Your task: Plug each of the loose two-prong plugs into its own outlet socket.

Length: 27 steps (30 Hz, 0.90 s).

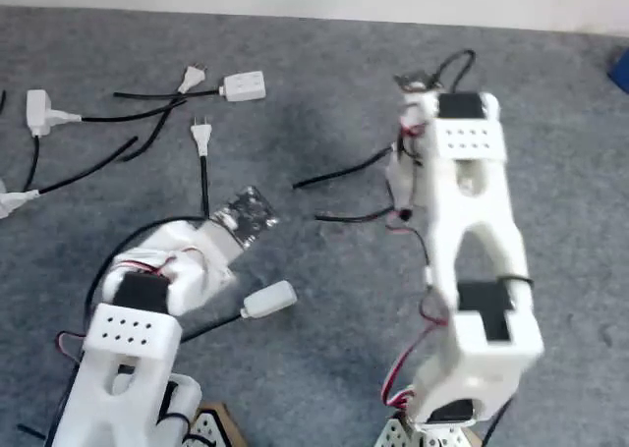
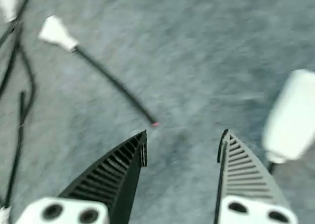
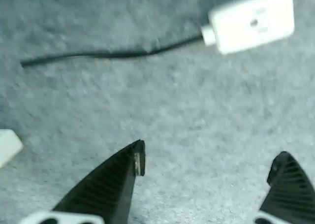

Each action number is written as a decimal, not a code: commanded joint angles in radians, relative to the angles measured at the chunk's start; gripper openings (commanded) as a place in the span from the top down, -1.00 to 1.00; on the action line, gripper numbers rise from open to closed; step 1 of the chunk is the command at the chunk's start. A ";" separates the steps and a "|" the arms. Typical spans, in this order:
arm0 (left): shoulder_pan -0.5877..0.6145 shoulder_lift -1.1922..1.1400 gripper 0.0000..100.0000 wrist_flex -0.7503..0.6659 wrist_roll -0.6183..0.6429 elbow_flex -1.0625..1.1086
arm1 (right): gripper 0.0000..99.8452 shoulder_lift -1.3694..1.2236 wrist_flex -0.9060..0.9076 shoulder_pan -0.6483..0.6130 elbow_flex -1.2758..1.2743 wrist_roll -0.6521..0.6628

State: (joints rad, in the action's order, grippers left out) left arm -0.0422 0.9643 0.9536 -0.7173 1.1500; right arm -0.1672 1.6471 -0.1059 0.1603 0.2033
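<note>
Approach looks the step in hand: left pincer (image 2: 184,133) and right pincer (image 3: 211,150) both gape empty, loose plug (image 2: 56,32) lying ahead, socket (image 3: 251,19) near; next, probably, grip the plug's body.

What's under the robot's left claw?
Grey carpet shows between the open left gripper's fingers. A black cord ends just ahead of it. The floor directly beneath each finger is hidden from view.

The left arm (image 1: 133,334) crouches near left with the left gripper (image 2: 184,140) spread empty, while the right arm (image 1: 472,221) stretches far, the right gripper (image 3: 211,152) wider apart.
</note>
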 commanded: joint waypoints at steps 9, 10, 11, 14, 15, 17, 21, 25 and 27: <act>-0.188 0.008 0.54 0.189 0.051 -0.005 | 0.24 0.355 -0.206 0.038 -0.529 0.072; -0.188 0.008 0.54 0.196 0.049 -0.005 | 0.24 0.369 -0.206 0.038 -0.539 0.072; -0.188 0.010 0.54 0.201 0.049 -0.005 | 0.24 0.381 -0.206 0.038 -0.549 0.072; -0.180 0.015 0.54 0.198 0.046 -0.015 | 0.24 0.412 -0.206 0.038 -0.573 0.066; -0.177 0.016 0.54 0.195 0.044 -0.018 | 0.24 0.420 -0.208 0.038 -0.585 0.066; -0.159 0.013 0.54 0.193 0.043 -0.039 | 0.24 0.429 -0.223 0.035 -0.611 0.064; -0.114 0.007 0.54 0.152 0.012 -0.068 | 0.24 0.430 -0.291 0.036 -0.670 0.023; -0.110 0.007 0.54 0.071 0.011 -0.019 | 0.24 0.430 -0.315 0.036 -0.693 0.020; -0.111 0.007 0.54 0.037 0.011 0.004 | 0.24 0.430 -0.323 0.036 -0.694 0.017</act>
State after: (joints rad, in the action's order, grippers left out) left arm -0.1603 0.9643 1.0595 -0.7004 1.1377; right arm 0.2271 1.3418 -0.0783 -0.5332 0.2355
